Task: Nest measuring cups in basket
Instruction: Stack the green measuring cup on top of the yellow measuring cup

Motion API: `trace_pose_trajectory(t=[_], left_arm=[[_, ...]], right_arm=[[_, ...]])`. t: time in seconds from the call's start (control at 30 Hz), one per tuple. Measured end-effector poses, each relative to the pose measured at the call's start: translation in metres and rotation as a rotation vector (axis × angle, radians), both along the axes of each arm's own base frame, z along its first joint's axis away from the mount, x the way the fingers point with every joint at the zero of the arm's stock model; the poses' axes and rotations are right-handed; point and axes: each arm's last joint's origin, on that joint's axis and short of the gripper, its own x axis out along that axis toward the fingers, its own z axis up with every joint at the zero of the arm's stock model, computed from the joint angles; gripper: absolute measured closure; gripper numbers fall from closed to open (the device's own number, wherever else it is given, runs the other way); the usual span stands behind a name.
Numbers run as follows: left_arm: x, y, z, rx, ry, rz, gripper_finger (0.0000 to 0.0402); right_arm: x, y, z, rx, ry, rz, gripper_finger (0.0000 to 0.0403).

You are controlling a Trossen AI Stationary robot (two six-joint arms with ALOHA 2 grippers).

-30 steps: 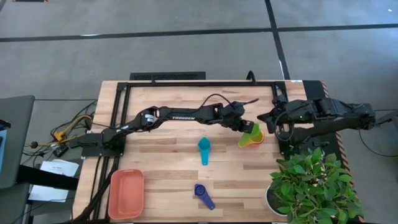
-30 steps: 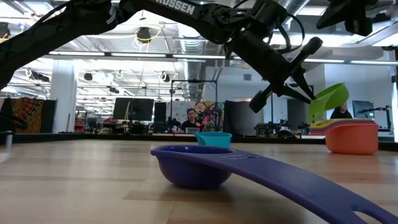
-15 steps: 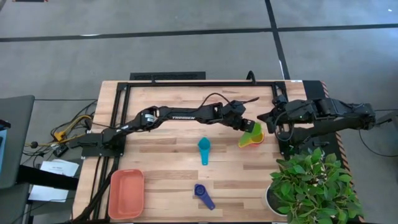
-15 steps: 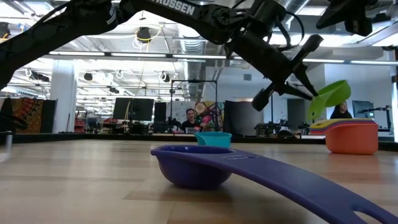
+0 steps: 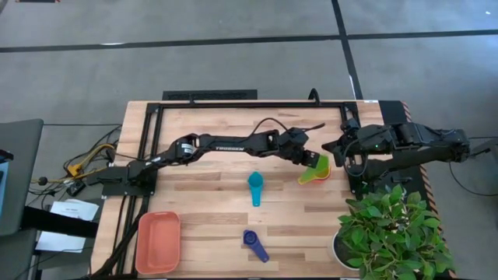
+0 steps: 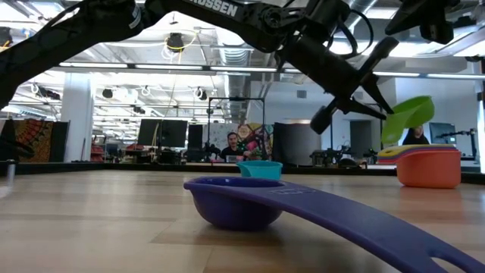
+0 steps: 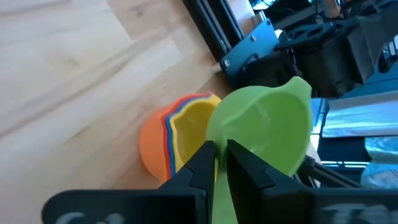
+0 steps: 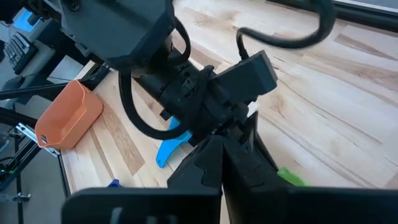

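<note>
Glossy plastic cups, wood table

open-plan robotics lab: exposed ceiling ducts, rows of monitors, seated person beyond the wooden table

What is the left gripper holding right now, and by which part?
The left gripper holds the green cup by its rim, above the stacked cups.
</note>
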Motion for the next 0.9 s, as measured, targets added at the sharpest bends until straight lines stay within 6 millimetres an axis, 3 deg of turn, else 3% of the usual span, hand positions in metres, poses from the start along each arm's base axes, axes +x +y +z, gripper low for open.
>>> trace_pose_trajectory(t=[0.13,0.23,0.37,0.5,0.7,0.9], left_arm=[[0.005,-0.003,-0.006,-0.025,-0.036,-0.037,0.0359],[0.010,-0.006,-0.021,-0.117,-0.055,-0.073,0.0340],[0.009,-0.005,-0.032,-0.177,0.000,-0.089,0.0310],[0.008,0.001,-0.026,-0.107,0.003,-0.115,0.0288],[0.003,0.010,0.002,0.038,0.029,-0.174,0.0286],[-0.016,0.015,0.011,0.235,0.212,-0.212,0.0305]], right_arm=[[0.000,0.000,0.000,-0.002,-0.004,0.000,0.0384],[0.001,0.000,0.001,-0.002,-0.011,-0.001,0.0378],[0.001,0.000,0.001,0.005,-0.014,-0.005,0.0370],[0.001,0.000,0.001,0.021,-0.018,-0.011,0.0374],[0.000,0.001,0.000,0.026,-0.004,-0.002,0.0384],[-0.003,0.002,-0.027,0.044,0.249,0.050,0.0381]])
